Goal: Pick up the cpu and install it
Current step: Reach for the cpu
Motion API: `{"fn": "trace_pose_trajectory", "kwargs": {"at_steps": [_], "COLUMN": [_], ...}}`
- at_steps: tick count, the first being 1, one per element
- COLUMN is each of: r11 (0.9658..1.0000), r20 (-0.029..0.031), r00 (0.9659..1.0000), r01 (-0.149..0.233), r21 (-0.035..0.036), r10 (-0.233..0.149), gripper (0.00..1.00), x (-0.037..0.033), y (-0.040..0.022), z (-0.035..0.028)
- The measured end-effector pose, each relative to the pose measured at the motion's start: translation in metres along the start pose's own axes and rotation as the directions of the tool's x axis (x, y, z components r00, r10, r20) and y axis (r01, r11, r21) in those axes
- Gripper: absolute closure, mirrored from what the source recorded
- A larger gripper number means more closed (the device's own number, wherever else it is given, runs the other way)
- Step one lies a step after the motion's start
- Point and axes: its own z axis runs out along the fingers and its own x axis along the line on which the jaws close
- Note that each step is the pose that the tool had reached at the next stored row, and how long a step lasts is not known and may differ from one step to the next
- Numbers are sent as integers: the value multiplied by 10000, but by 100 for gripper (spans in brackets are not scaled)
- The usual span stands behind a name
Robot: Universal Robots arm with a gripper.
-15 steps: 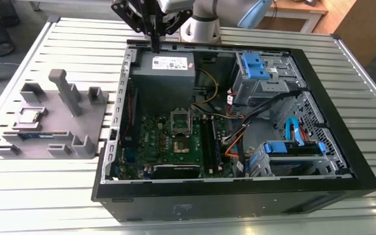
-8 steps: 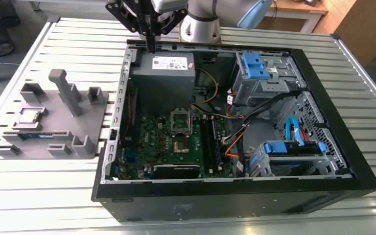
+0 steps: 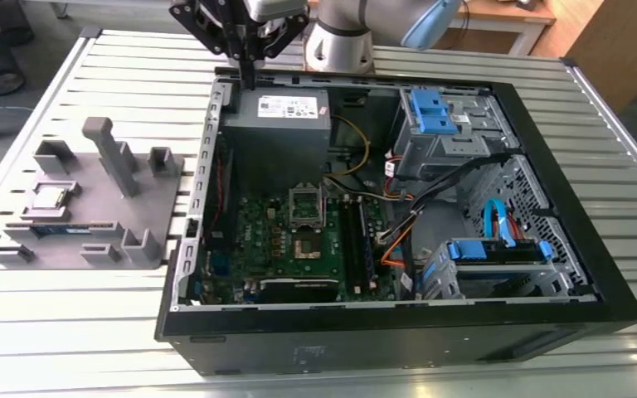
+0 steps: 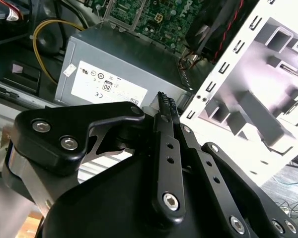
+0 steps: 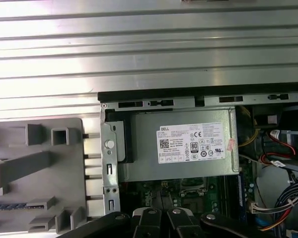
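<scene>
Black hand [image 4: 165, 103] up close, fingers pressed together on nothing, hovering by the power supply [image 3: 278, 116] at the case [image 3: 407, 332] edge. Cpu [image 3: 53, 196] sits on the grey tray [image 3: 153, 207], well apart. Nothing picked up yet, and the socket [image 3: 305, 206] looks unfilled.

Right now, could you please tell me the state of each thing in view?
gripper: shut, empty, above the case's edge.
cpu: lying flat in the tray, not picked up.
case: on its side, open, side panel off.
circuit strip: lying in the tray.
</scene>
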Motion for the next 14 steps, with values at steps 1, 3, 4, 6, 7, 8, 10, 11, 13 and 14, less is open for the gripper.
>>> {"fn": "trace_pose_trajectory", "kwargs": {"at_steps": [1,3,4,6,7,8,10,11,13,14], "r11": [10000,10000,10000,10000,10000,10000,10000,10000,10000,10000], "r20": [0,0,0,0,0,0,0,0,0,0], "r00": [10000,10000,10000,10000,10000,10000,10000,10000,10000,10000], "r01": [0,-1,-1,0,-1,0,0,0,0,-1], "r21": [0,0,0,0,0,1,0,0,0,0], "r10": [0,1,1,0,1,0,0,0,0,1], "gripper": [89,89,89,89,89,89,89,89,89,89], "x": [11,38,50,76,89,104,131,145,172,187], "y": [-1,-3,-4,-6,-7,-8,-10,-11,-13,-14], "z": [0,-1,-1,-2,-3,-3,-4,-4,-5,-5]}}
